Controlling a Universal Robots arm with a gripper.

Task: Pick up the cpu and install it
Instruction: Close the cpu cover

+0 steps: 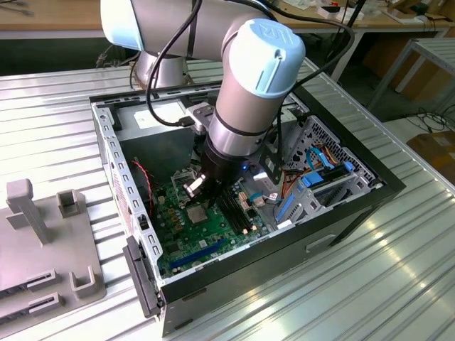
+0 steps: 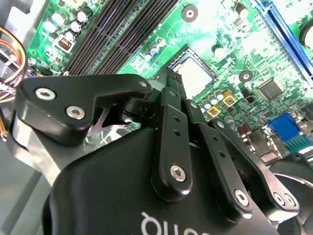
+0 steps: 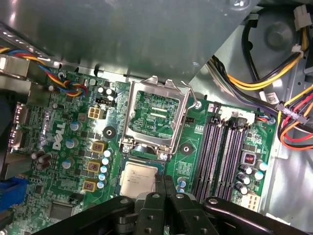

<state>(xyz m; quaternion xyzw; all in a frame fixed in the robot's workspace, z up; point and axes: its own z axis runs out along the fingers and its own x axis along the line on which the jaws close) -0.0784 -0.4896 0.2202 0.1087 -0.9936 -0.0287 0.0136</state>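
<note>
At the exterior view's left, you had a grey moulded fixture lying on the ribbed metal bench, well apart from the work and, by the look of its slots, meant to keep parts in known places. Beside it the computer case lay on its side with the panel off, so the green board faced up and the arm could come straight down into it. The arm stood over the middle of the board, with the gripper low above the socket area. In the first wrist view the socket's metal load plate was swung up and back on its hinge, which left the seat uncovered. The cpu lay flat and square on the board just beside that raised plate, silver face up, and it looked to be sitting in its seat rather than resting loose. The gripper's fingertips were drawn close together with nothing between them, hanging just beside the cpu's edge, so you were not carrying the part at this moment. Past the cpu ran the dark memory slots. At the exterior view's right, the drive cage and its blue cables kept clear of the arm.
</note>
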